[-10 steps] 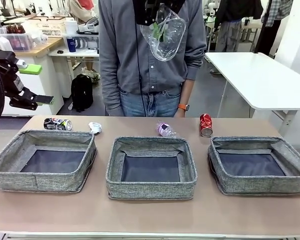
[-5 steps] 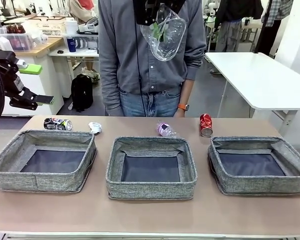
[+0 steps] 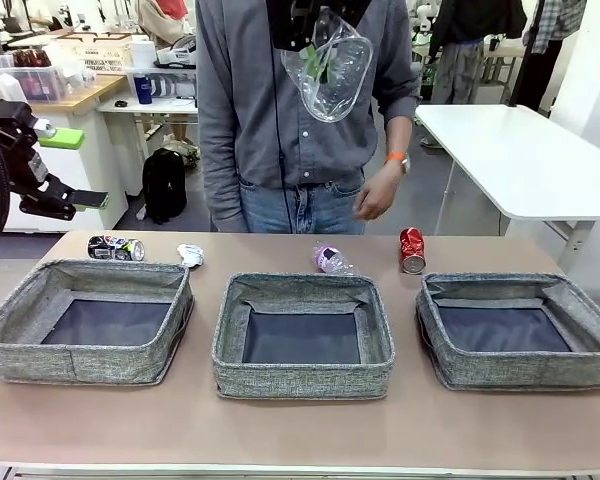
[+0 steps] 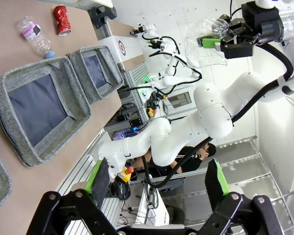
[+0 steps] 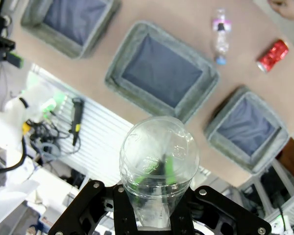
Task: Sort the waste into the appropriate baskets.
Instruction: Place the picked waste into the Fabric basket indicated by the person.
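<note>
Right jaws: closed on a clear plastic cup [image 3: 327,65], held high above the middle basket [image 3: 300,382], exactly as one second earlier.
Left jaws: spread wide with nothing between the green pads [image 4: 98,175], beyond the left edge of the tabletop [image 3: 300,430]; unmoved.
Baskets: three in a row across the tabletop, the left basket [image 3: 75,362] and right basket [image 3: 525,372] flanking the middle one; dark bases bare; positions unchanged.
Dark printed can [image 3: 115,247]: lay on its side at the far edge, behind the left basket.
Paper wad [image 3: 189,254]: lay just beside that can, toward the middle of the far edge.
Pink-labelled bottle [image 3: 330,260]: lay at the far edge, behind the middle basket.
Red can [image 3: 411,249]: lay on its side at the far edge, behind the right basket's left corner.
Person's hand [image 3: 375,197]: the one change; earlier it hung low at the far edge, now it was raised clear of the tabletop, above the gap between pink-labelled bottle and red can, orange wristband [image 3: 395,156] higher.
</note>
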`<control>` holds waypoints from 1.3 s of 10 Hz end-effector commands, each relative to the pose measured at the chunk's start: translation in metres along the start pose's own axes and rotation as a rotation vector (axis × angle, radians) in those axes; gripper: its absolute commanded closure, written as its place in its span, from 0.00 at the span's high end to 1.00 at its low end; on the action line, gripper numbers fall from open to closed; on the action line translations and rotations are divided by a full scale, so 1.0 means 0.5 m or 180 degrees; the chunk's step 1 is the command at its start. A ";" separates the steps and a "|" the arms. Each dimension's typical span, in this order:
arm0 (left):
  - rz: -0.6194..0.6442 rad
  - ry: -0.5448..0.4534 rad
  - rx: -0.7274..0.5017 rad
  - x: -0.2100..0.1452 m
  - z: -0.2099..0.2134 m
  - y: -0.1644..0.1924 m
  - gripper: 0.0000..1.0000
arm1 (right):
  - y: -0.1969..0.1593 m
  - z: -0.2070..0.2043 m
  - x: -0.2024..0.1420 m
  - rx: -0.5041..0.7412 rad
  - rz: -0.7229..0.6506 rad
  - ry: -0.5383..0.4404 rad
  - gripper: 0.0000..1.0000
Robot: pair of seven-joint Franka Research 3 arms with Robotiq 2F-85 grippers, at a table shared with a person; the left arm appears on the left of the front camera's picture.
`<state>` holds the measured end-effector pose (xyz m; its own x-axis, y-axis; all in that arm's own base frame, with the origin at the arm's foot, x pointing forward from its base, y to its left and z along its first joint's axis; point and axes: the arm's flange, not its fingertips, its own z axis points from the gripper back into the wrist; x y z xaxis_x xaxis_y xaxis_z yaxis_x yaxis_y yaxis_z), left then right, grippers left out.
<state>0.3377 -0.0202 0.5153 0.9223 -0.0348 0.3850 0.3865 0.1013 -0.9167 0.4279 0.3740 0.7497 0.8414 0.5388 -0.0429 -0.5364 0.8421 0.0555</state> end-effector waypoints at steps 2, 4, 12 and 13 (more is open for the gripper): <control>-0.0064 -0.0031 -0.0064 0.001 -0.003 -0.004 1.00 | 0.001 0.006 -0.004 -0.0010 -0.0007 -0.0039 0.04; -0.0064 -0.0031 -0.0064 0.001 -0.003 -0.004 1.00 | 0.001 0.006 -0.004 -0.0010 -0.0007 -0.0039 0.04; -0.0064 -0.0031 -0.0064 0.001 -0.003 -0.004 1.00 | 0.001 0.006 -0.004 -0.0010 -0.0007 -0.0039 0.04; -0.0064 -0.0031 -0.0064 0.001 -0.003 -0.004 1.00 | 0.001 0.006 -0.004 -0.0010 -0.0007 -0.0039 0.04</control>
<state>0.3377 -0.0202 0.5153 0.9223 -0.0348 0.3850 0.3865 0.1013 -0.9167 0.4279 0.3740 0.7497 0.8414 0.5388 -0.0429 -0.5364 0.8421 0.0555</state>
